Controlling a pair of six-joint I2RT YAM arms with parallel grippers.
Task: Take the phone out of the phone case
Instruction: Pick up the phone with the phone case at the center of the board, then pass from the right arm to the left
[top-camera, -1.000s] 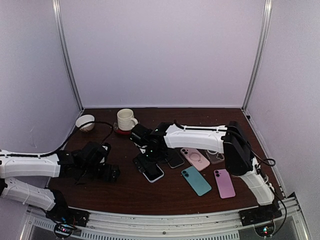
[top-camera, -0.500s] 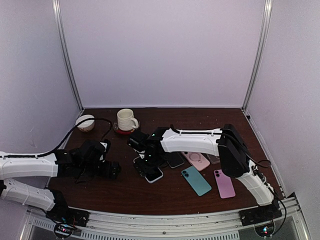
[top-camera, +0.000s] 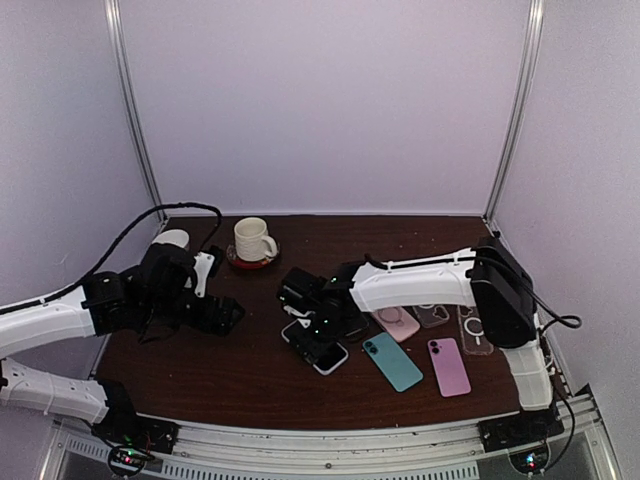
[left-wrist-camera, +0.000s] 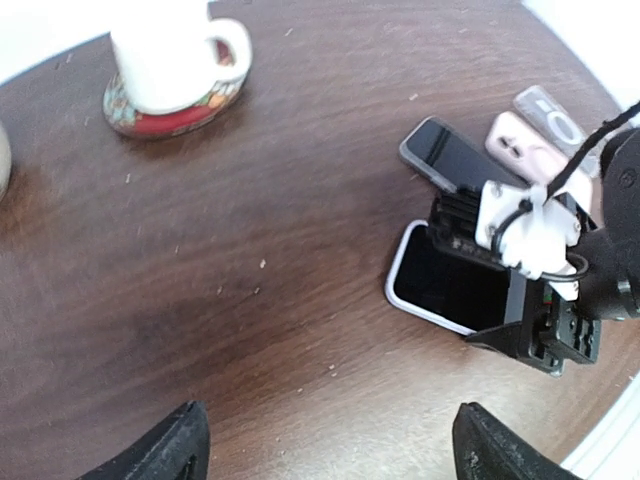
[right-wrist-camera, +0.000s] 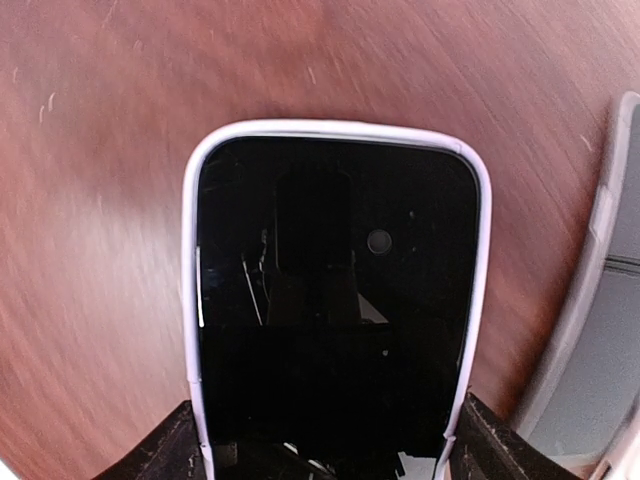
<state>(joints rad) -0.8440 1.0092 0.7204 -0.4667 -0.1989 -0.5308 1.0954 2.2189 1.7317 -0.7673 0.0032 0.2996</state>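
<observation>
A black-screened phone in a white phone case (right-wrist-camera: 335, 300) lies flat on the dark wooden table (top-camera: 250, 375), face up. My right gripper (right-wrist-camera: 325, 455) straddles its middle, and both fingers (right-wrist-camera: 165, 450) press against the case's long sides. From above, that gripper (top-camera: 312, 325) covers the phone's far half, while the near end (top-camera: 330, 357) shows. The left wrist view holds the same phone (left-wrist-camera: 440, 285) beside the right gripper. My left gripper (left-wrist-camera: 335, 460) hovers open over bare wood to the left (top-camera: 215, 312), holding nothing.
A cream mug on a red coaster (top-camera: 252, 240) and a white bowl (top-camera: 172, 240) stand at the back left. Right of the held phone lie a teal phone (top-camera: 393, 361), a pink phone (top-camera: 449, 367), a pink case (top-camera: 398, 322) and clear cases (top-camera: 473, 330). A dark phone (left-wrist-camera: 450, 160) lies close behind.
My right gripper has closed in on the cased phone and slid it right and nearer. My left arm has lifted and swung toward the back.
</observation>
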